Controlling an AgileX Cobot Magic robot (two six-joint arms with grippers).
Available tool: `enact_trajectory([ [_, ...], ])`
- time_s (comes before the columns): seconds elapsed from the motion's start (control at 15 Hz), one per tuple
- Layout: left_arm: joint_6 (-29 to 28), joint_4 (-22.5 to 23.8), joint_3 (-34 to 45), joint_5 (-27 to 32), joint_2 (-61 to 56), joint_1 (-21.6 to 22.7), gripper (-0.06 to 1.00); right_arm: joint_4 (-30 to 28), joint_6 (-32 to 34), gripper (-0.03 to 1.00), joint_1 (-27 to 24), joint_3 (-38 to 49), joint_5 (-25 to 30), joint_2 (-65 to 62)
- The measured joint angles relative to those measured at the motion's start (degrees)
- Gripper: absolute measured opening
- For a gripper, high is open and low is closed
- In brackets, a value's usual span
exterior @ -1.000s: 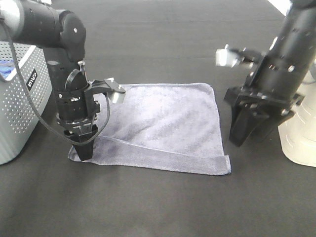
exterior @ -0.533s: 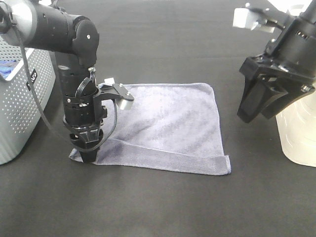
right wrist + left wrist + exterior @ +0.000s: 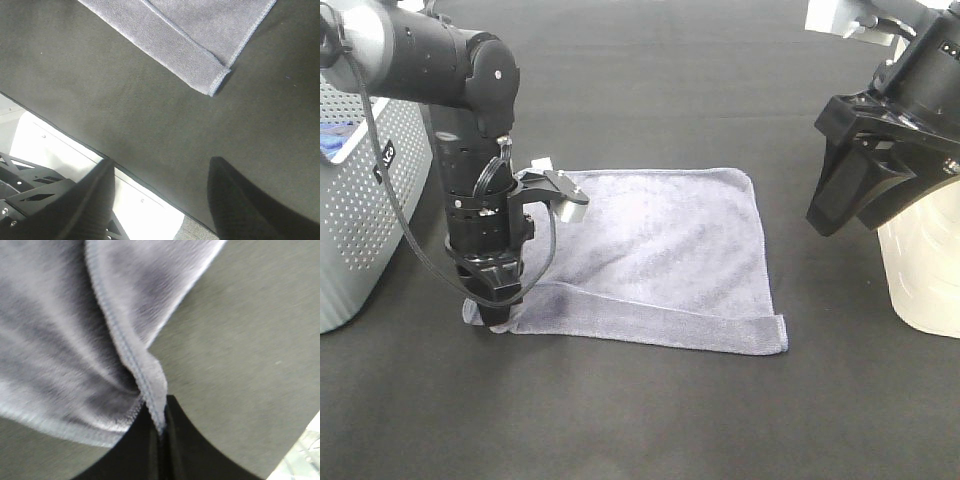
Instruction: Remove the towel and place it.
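On the black table (image 3: pixel 640 420) you have one towel (image 3: pixel 660 255), a soft grey-lavender square with a stitched hem, lying flat. Your left gripper (image 3: pixel 492 312) is pinched tight on its near-left corner. Your right gripper (image 3: pixel 845 205) hangs spread wide, empty, beside one ribbed white bin (image 3: pixel 925 270). One perforated grey basket (image 3: pixel 360 220) stands at the left.

Fuzzy cloth towel (image 3: pixel 660 250) on matt black table (image 3: pixel 650 420)

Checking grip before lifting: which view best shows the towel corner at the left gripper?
Left wrist: the towel hem sits pinched in the shut left gripper. Exterior high hides the pinch; right wrist shows another corner.
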Motion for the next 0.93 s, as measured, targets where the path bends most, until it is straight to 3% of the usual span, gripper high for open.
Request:
enact_trajectory([
  [0.33, 1.7, -0.7, 5.0, 0.1, 0.0, 0.0, 0.02, 0.0, 0.9, 0.51, 0.0, 0.0, 0.0, 0.0],
  [0.47, 1.3, -0.1, 5.8, 0.2, 0.0, 0.0, 0.16, 0.0, 1.0, 0.51, 0.0, 0.0, 0.0, 0.0],
  [0.6, -0.9, -0.1, 5.8, 0.1, 0.0, 0.0, 0.37, 0.0, 1.0, 0.51, 0.0, 0.0, 0.0, 0.0],
  [0.73, -1.3, -0.1, 5.8, 0.0, 0.0, 0.0, 0.43, 0.0, 1.0, 0.51, 0.0, 0.0, 0.0, 0.0],
  [0.93, -1.5, -0.8, 5.8, 0.2, 0.0, 0.0, 0.44, 0.0, 1.0, 0.51, 0.0, 0.0, 0.0, 0.0],
])
